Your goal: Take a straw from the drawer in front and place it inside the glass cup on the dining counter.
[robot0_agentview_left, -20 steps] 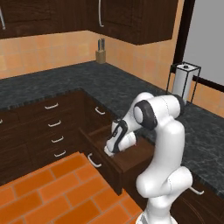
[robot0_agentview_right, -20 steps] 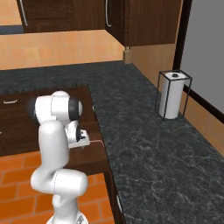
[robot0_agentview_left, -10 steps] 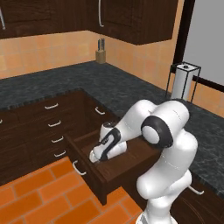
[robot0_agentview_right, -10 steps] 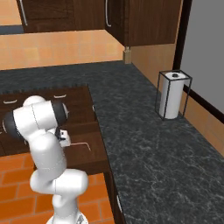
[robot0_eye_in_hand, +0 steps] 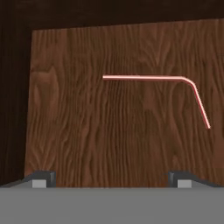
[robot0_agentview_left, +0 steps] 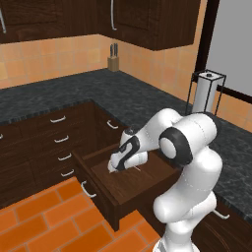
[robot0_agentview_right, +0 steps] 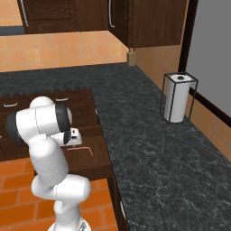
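— Now that the drawer stands pulled well out from the cabinet front, where a second ago it was only partly open, what do you make of it?

— It means the opening step looks finished. The arm has drawn back from the inner side of the drawer front and the hand now hangs inside the open drawer, low over its wooden floor.

— And the straw?

— It lies flat on the drawer bottom, a thin pink line with its bent tip angled off to one side. In the hand view it sits ahead of the fingertips, apart from them, not between them.

— So nothing is held?

— Nothing. The jaws are spread wide, one tip at each lower corner of that view, with bare wood between. From the right base view the straw shows just beside the hand, on the side toward the black speckled desk.

— What follows from that, in your judgement?

— The reach is the step in hand. The hand probably needs to move forward and settle so the thin stem falls between the tips. Such a slim thing lying flat will likely be hard to pinch. The cup stage is not yet begun.
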